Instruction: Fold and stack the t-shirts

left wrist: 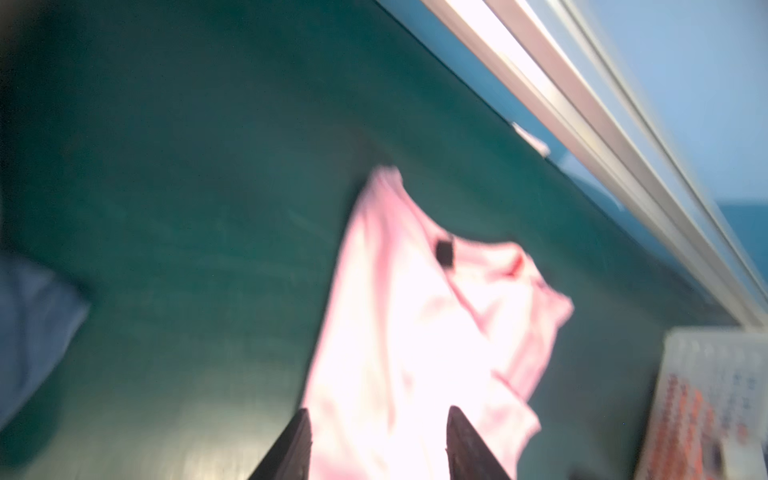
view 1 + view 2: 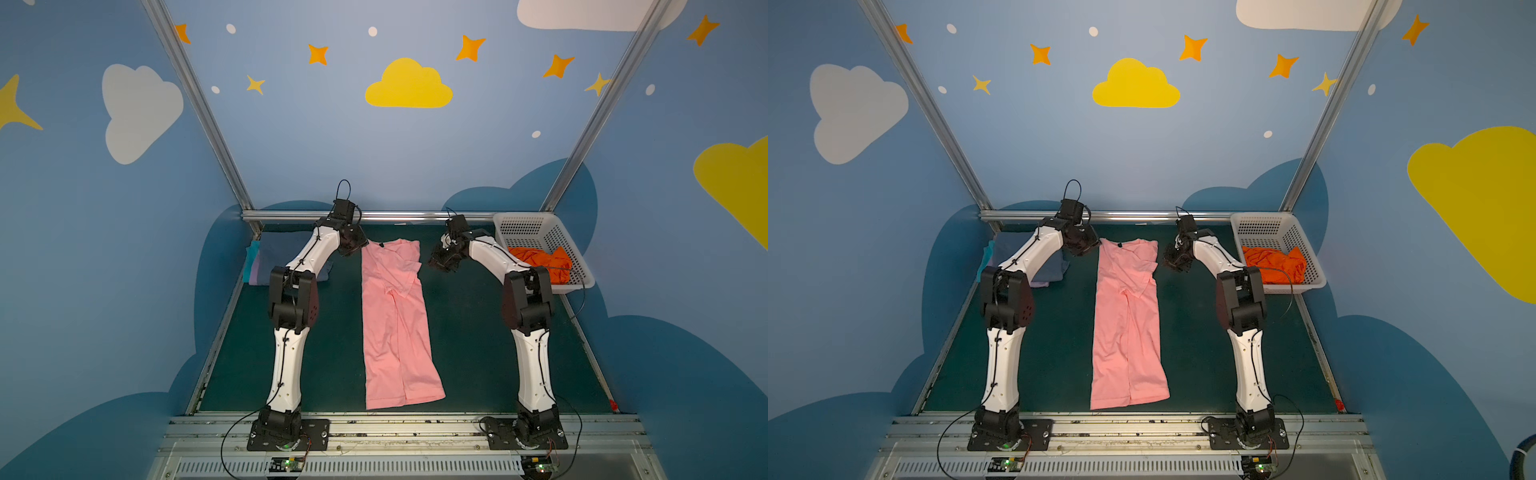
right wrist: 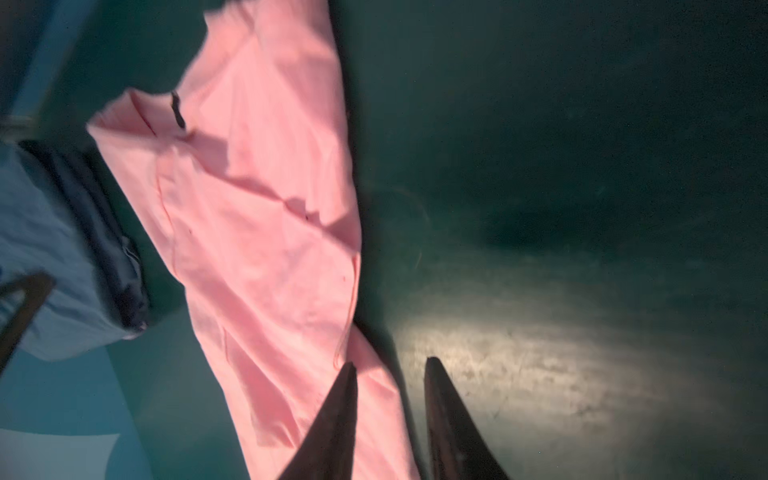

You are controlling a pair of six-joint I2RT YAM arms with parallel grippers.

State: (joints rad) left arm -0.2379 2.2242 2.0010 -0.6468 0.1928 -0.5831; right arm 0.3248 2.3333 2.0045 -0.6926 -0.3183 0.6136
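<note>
A light pink t-shirt (image 2: 395, 324) (image 2: 1127, 324) lies on the dark green table, folded lengthwise into a long narrow strip. Its dark neck label (image 1: 444, 253) is at the far end. My left gripper (image 2: 353, 246) (image 1: 378, 415) hovers at the collar's left corner, open, with the pink cloth lying below the gap and nothing pinched. My right gripper (image 2: 442, 261) (image 3: 390, 363) hangs just right of the shirt's shoulder, open and empty. One of its fingers is over the shirt's edge, the other over bare table. A bright orange t-shirt (image 2: 540, 257) (image 2: 1273, 259) lies crumpled in the basket.
A white perforated basket (image 2: 523, 228) (image 2: 1266, 228) stands at the back right corner. A stack of folded slate-blue, lavender and teal shirts (image 2: 270, 257) (image 2: 1017, 253) sits at the back left, partly behind my left arm. A metal rail (image 2: 395, 216) runs along the table's far edge.
</note>
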